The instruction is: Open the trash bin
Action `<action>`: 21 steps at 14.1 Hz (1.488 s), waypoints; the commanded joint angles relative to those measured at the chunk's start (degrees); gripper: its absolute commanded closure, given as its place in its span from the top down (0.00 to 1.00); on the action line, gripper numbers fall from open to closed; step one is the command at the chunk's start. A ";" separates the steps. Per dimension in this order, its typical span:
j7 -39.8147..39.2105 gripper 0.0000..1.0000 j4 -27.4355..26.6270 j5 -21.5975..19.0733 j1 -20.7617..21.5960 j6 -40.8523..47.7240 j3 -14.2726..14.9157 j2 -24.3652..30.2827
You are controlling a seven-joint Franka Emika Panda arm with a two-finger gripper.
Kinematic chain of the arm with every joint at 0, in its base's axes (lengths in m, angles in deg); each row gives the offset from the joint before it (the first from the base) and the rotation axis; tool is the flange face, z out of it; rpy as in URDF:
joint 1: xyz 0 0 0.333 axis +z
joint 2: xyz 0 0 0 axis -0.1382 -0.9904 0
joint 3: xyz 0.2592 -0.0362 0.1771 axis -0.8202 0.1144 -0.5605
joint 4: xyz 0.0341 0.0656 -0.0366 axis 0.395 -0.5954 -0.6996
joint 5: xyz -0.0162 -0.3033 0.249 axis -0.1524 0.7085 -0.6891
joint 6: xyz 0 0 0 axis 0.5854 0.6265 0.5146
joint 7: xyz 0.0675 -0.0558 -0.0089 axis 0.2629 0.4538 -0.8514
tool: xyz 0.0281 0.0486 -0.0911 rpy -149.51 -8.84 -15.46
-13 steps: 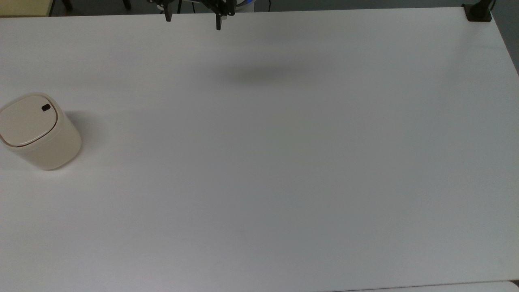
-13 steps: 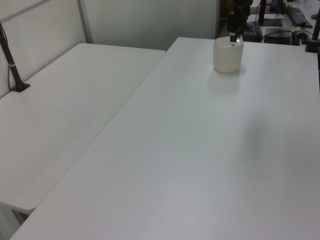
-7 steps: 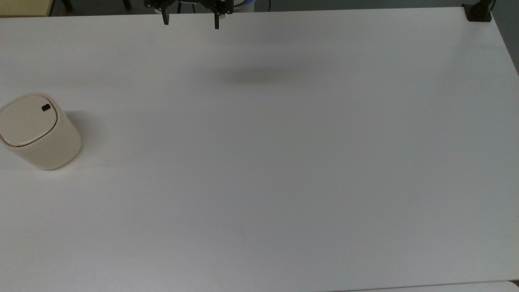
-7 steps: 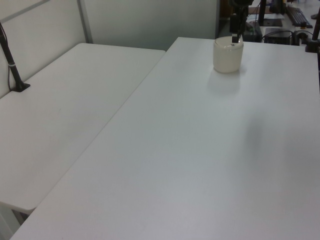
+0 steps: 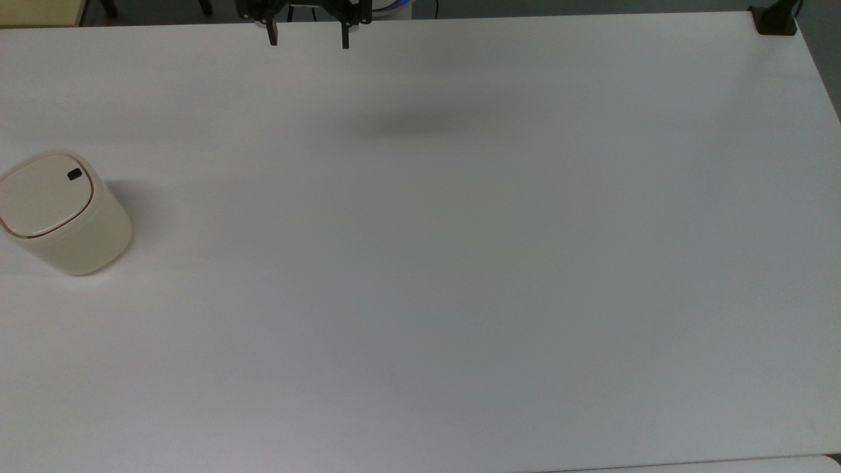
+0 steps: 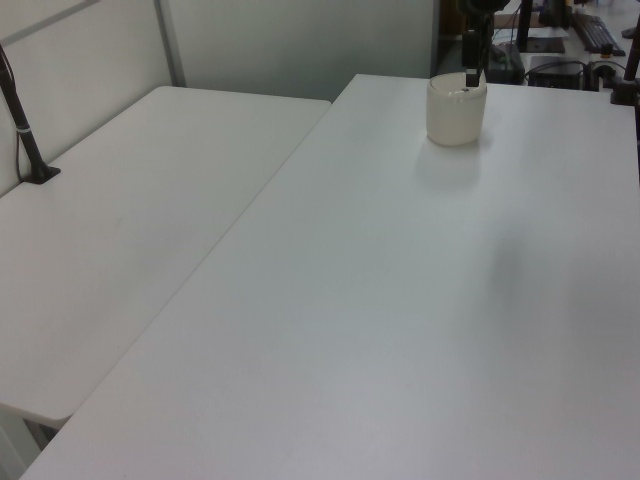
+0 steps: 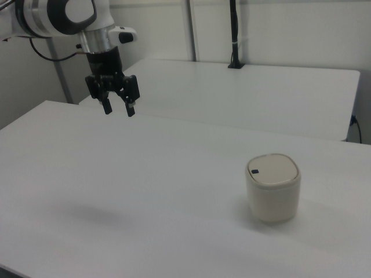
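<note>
Trash bin (image 5: 62, 213): cream, lid down, upright at the table's (image 5: 460, 263) left edge in the top view. Gripper (image 5: 307, 38): fingers spread, empty, raised over the far edge, well apart from the bin.

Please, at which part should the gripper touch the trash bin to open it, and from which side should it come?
Probably the small black button near the lid's rim, pressed from straight above: the trash bin stands upright, its flat lid faces up and offers no handle. The gripper hangs open, apart from it.
</note>
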 commanded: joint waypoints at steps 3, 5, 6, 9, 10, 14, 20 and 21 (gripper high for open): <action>-1.97 0.03 -0.77 -0.45 -1.46 -0.72 -0.01 0.24; -1.45 0.03 -0.60 -0.54 -3.04 -2.56 -0.01 -0.81; -1.27 0.03 -0.25 -0.54 -3.83 -3.35 -0.01 -1.16; -1.27 0.03 0.55 -0.54 -7.96 -6.95 -0.01 -3.70; -1.18 0.04 0.64 -0.28 -10.23 -9.75 0.08 -4.84; -1.18 0.04 0.64 -0.10 -16.13 -19.95 0.43 -9.50; -1.27 0.04 5.81 0.34 -23.35 -29.11 0.52 -19.87; -1.27 0.04 6.95 0.34 -24.31 -29.29 0.43 -21.19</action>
